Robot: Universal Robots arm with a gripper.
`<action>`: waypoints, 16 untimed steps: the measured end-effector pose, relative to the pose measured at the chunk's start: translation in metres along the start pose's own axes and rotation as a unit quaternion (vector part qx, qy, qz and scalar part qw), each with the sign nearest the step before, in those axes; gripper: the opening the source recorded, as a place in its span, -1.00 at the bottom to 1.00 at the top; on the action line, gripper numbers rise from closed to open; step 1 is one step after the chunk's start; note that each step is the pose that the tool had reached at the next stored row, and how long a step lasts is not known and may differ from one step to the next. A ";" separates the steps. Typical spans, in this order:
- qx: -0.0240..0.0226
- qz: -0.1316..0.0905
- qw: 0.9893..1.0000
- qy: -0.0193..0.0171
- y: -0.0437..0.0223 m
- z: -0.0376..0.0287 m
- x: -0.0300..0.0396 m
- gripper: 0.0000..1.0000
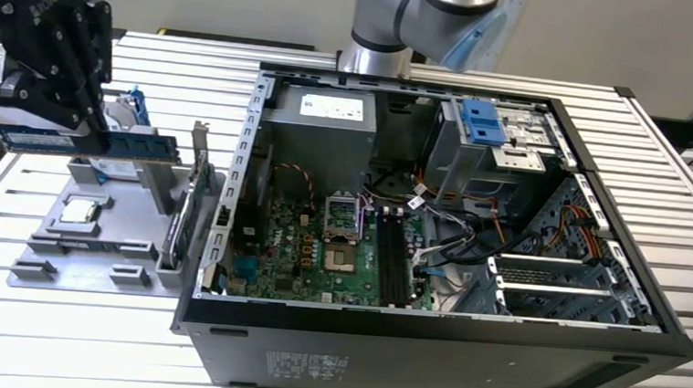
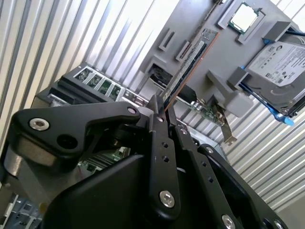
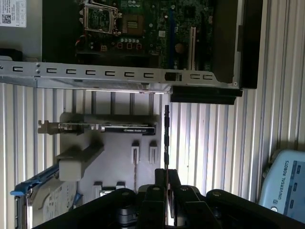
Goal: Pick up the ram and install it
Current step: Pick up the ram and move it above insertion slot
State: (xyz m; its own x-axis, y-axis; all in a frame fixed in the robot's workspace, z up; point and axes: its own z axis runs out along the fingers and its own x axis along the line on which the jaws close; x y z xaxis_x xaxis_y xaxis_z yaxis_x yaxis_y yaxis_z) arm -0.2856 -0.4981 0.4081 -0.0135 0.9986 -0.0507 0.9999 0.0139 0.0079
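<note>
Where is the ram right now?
At the exterior view's left, the ram is clamped in the end effector, above the gray parts tray and beside the open computer case.

Cut by the exterior view's top and left edges: the gripper point(image 1: 97, 129). Likewise lost at the top edge: the arm point(image 1: 433, 8) behind the computer case point(image 1: 434, 347). Mostly hidden behind that gripper and the ram point(image 1: 142, 146) clamped in it: probably the hard drive point(image 1: 133, 106), just blue rails peeking out. Too small to read: the label point(image 1: 306, 365) on the case side.

In both wrist views, ram seen edge-on in the first, its face at a slant in the second, near end swallowed between the fingers point(image 2: 159, 152). In the second wrist view, hard drive and CPU point(image 2: 244, 15) both clipped by the frame. In the first wrist view, motherboard point(image 3: 138, 24) cropped, parts blurred; teach pendant point(image 3: 286, 186) clipped too.
</note>
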 end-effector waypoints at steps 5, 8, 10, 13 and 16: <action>0.000 0.000 1.000 0.000 0.0130 0.0002 -0.0002 -1.00; 0.000 0.000 1.000 0.000 0.0207 0.0002 -0.0003 -1.00; 0.000 0.000 1.000 0.000 0.0258 0.0002 -0.0004 -1.00; 0.000 0.000 1.000 0.000 0.0328 0.0003 -0.0005 -1.00; 0.000 0.000 1.000 0.000 0.0395 0.0004 -0.0005 -1.00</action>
State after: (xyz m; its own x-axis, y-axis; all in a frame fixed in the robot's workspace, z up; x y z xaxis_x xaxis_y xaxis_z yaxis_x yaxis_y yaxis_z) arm -0.2461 -0.4981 0.4081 -0.0136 0.9986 -0.0506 0.9999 0.0140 0.0078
